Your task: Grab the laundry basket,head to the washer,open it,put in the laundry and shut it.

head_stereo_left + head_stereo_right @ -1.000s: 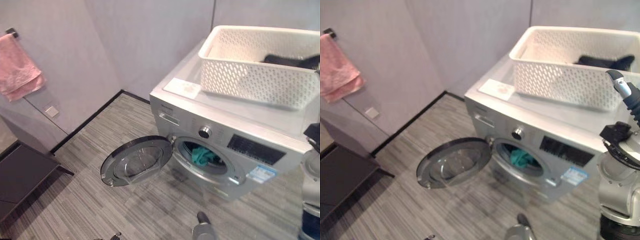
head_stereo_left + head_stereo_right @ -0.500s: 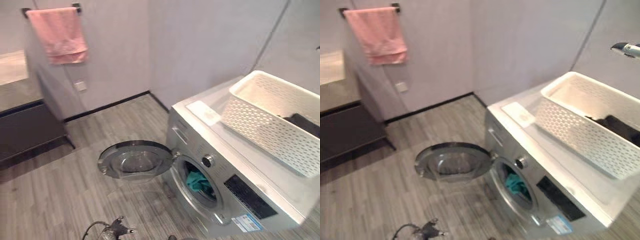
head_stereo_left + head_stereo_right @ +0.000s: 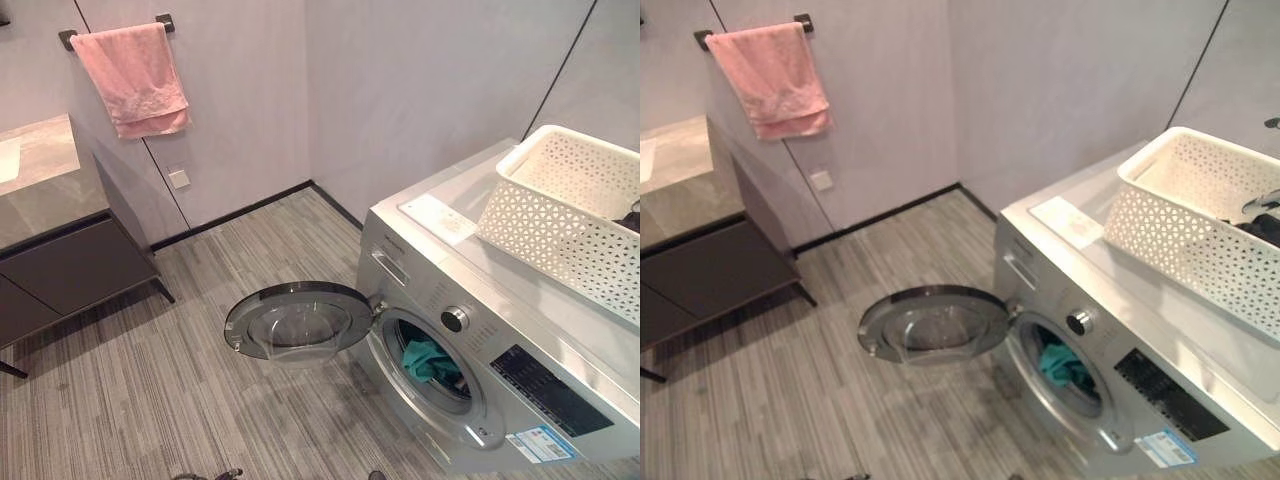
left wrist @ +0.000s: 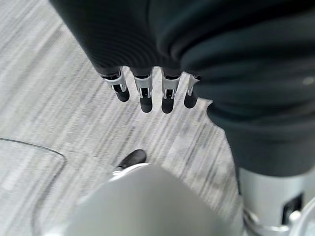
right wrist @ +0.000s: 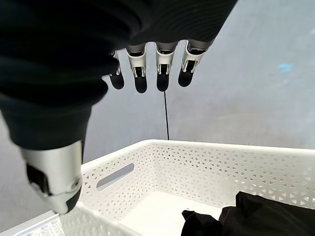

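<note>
A silver washer [image 3: 500,300] stands at the right with its round door [image 3: 300,320] swung wide open to the left. A teal cloth [image 3: 428,358] lies in the drum opening. The white perforated laundry basket [image 3: 560,215] sits on the washer's top, and a dark garment [image 5: 266,216] lies inside it. In the right wrist view my right hand [image 5: 147,73] hovers over the basket with straight fingers and holds nothing. My left hand [image 4: 142,91] hangs open over the grey plank floor [image 4: 54,98], also empty.
A pink towel [image 3: 135,75] hangs on a wall rail at the far left. A dark cabinet with a stone top [image 3: 60,250] stands below it. A white sheet [image 3: 438,218] lies on the washer's top beside the basket. Open floor [image 3: 200,420] lies before the door.
The camera has swung, so the towel and cabinet came further into view and the washer shifted right. My right arm left the lower right of the eye views. Washer, door and basket stand as before.
</note>
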Motion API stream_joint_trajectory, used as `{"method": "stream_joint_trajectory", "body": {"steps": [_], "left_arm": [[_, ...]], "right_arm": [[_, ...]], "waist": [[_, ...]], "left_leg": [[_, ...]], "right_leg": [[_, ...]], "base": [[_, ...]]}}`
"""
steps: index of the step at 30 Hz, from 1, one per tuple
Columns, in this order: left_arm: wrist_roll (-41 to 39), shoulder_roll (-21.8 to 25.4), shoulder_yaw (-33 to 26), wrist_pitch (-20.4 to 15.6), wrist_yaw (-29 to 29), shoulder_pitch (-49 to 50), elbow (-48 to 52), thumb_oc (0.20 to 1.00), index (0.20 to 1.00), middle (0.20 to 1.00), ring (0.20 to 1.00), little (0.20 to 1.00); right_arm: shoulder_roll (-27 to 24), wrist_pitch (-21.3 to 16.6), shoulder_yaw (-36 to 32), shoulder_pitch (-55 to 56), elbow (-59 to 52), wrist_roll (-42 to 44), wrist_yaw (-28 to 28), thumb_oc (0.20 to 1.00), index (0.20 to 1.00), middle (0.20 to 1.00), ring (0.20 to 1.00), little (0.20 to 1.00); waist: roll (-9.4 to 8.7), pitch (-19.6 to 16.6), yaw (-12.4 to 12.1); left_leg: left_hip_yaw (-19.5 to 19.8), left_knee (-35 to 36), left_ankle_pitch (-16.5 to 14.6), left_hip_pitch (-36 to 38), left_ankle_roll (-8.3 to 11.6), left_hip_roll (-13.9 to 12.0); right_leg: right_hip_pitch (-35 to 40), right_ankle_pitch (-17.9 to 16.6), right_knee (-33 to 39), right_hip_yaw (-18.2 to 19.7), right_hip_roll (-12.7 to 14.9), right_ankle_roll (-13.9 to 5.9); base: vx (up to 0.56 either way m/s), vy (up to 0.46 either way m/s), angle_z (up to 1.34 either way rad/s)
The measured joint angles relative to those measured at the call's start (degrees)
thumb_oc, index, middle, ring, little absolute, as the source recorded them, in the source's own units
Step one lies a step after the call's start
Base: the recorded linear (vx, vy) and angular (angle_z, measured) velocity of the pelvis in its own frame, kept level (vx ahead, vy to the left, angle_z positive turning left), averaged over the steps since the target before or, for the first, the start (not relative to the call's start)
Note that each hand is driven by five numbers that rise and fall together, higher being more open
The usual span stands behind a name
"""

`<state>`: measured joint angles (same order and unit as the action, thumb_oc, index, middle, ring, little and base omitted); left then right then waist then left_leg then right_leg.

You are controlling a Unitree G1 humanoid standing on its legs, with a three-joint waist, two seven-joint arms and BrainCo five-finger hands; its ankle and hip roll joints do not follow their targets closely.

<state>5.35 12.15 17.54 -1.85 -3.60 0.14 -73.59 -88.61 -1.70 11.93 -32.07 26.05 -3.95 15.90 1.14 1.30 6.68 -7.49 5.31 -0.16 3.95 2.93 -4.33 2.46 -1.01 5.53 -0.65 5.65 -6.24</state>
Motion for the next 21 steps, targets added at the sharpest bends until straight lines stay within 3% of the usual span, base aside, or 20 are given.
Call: {"method": "stream_joint_trajectory", "body": {"steps": [1, 3, 5, 9, 11, 13, 21], "left_arm": [[-0.55, -0.16, -0.05, -0.05, -0.25, 0.01, 0.31, 1.0, 1.0, 1.0, 1.0, 1.0], [-0.93, -0.18, -0.22, -0.05, -0.5, -0.04, 0.44, 1.0, 1.0, 1.0, 1.0, 1.0], [-0.99, -0.33, -0.22, -0.05, -1.24, -0.15, 0.42, 1.0, 1.0, 1.0, 1.0, 1.0], [-2.98, -0.12, -0.48, -0.42, -1.81, 0.01, 0.51, 1.0, 1.0, 1.0, 1.0, 1.0], [-3.27, 0.67, -0.5, -0.48, -1.98, 0.49, 0.52, 1.0, 1.0, 1.0, 1.0, 1.0], [-3.89, 1.15, -0.52, -0.51, -2.35, 0.42, 0.48, 1.0, 1.0, 1.0, 1.0, 1.0], [-5.52, 1.39, -0.58, -0.75, -3.0, 0.66, 0.52, 1.0, 1.0, 1.0, 1.0, 1.0]], "right_arm": [[0.32, 0.55, 8.87, -7.6, 5.25, -1.41, 1.13, 1.0, 1.0, 1.0, 1.0, 1.0], [0.63, 0.48, 14.23, -11.2, 7.31, -1.43, 2.24, 1.0, 1.0, 1.0, 1.0, 1.0], [2.77, 0.34, 24.53, -19.5, 10.96, -1.44, 3.95, 1.0, 1.0, 1.0, 1.0, 1.0], [3.23, 0.15, 29.74, -24.35, 12.33, -1.39, 6.47, 1.0, 1.0, 1.0, 1.0, 1.0], [3.3, -0.01, 32.13, -24.92, 13.23, -1.43, 7.66, 1.0, 1.0, 1.0, 1.0, 1.0], [3.33, -0.54, 32.38, -25.22, 13.63, -1.43, 8.87, 1.0, 1.0, 1.0, 1.0, 1.0], [3.03, -1.34, 35.14, -28.8, 13.59, -1.36, 11.73, 1.0, 1.0, 1.0, 1.0, 1.0]], "waist": [[0.06, -0.02, -0.62], [0.08, -0.03, -1.23], [0.3, -0.22, -1.15], [0.31, -0.46, -1.6], [-0.62, -0.74, -1.79], [-1.29, -0.89, -1.77], [-1.08, -0.61, -1.73]], "left_leg": [[-0.02, 0.0, 0.03, -0.24, -0.02, -0.07], [-0.09, -0.01, 0.12, -0.43, -0.05, -0.22], [-0.04, -0.01, 0.13, -0.92, -0.05, -0.29], [0.57, -0.03, 0.44, -2.18, -0.08, -0.72], [0.73, -0.03, 0.51, -2.9, 0.02, -1.28], [1.0, -0.04, 0.92, -4.22, 0.5, -1.83], [1.9, -0.06, 2.05, -7.44, 1.97, -2.94]], "right_leg": [[-0.31, -0.09, 0.0, -0.01, -0.06, 0.07], [-0.46, -0.2, 0.0, -0.15, -0.17, 0.2], [-1.03, -0.2, 0.0, -0.08, -0.25, 0.21], [-1.93, -0.44, -0.01, -0.43, -0.75, 0.44], [-2.55, -0.35, 0.0, -0.86, -1.27, 0.66], [-3.77, -0.58, -0.02, -1.26, -1.83, 1.04], [-6.6, -0.95, 0.0, -1.66, -2.96, 1.83]], "base": [[0.05, -0.038, -0.05], [0.03, -0.034, -0.02], [0.02, -0.042, 0.04], [0.02, -0.049, 0.06], [0.0, -0.063, 0.02], [-0.01, -0.06, 0.05], [-0.01, -0.053, 0.03]]}}
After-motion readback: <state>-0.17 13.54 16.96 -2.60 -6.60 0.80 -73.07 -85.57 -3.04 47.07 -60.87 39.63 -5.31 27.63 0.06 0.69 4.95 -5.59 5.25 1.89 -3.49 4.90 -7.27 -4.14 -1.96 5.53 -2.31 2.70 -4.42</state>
